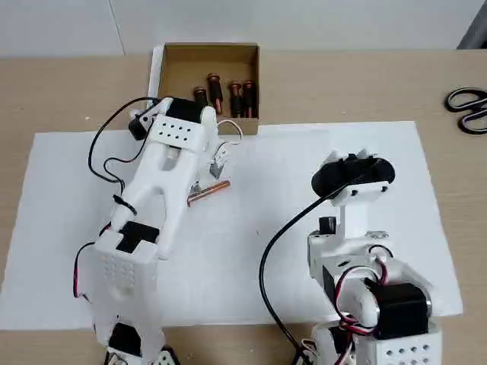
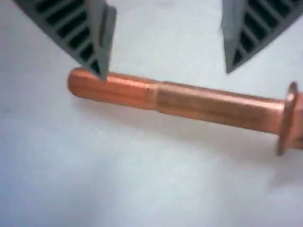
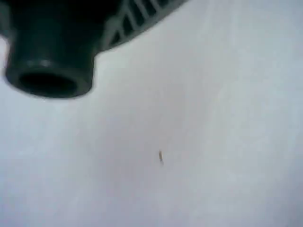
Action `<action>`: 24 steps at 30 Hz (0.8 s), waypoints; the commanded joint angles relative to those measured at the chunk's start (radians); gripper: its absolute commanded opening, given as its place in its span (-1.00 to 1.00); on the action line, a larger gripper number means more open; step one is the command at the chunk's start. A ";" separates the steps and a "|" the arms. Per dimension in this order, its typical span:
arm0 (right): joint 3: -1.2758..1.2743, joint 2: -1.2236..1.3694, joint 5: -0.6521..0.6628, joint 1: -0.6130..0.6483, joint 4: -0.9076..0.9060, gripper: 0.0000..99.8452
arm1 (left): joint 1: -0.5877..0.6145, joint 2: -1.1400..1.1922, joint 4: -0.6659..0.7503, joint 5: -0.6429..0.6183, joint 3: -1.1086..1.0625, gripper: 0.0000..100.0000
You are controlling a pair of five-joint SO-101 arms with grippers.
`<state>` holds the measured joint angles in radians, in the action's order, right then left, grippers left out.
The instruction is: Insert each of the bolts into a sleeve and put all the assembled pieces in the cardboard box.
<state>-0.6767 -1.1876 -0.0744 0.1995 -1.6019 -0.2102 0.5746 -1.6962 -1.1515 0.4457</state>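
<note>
- on the white paper (image 1: 304,152), just beside your left arm, the copper bolt (image 2: 189,101) is lying flat and bare, with no sleeve on it.
- your left gripper (image 2: 165,59) is hanging right over that bolt with its jaws standing wide apart. one fingertip (image 2: 102,54) is crossing the bolt's plain end, and whether it is touching cannot be told. the other fingertip is sitting clear above the shank.
- your right gripper (image 1: 354,173) is clamping a black sleeve (image 3: 47,71). the sleeve's open end is showing in the right wrist view, above the paper and well apart from the bolt.
- four assembled pieces (image 1: 228,95) are lying side by side in the cardboard box (image 1: 181,72), toward its right wall.
- scissors (image 1: 468,109) are resting on the bare table (image 1: 76,84), off the paper's far right corner.
</note>
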 commanded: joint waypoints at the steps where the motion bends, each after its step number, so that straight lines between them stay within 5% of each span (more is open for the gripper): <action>1: 0.005 -0.004 -0.009 -0.002 -0.002 -1.00 | 0.000 -0.006 0.040 0.008 -0.024 -0.69; 24: 0.005 -0.008 -0.011 -0.002 -0.002 -1.00 | 0.000 0.075 0.190 0.006 -0.213 -0.69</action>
<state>-0.6767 -1.1876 -0.0744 0.1995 -1.6019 -0.2071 0.5777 -1.5075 -1.1546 0.2524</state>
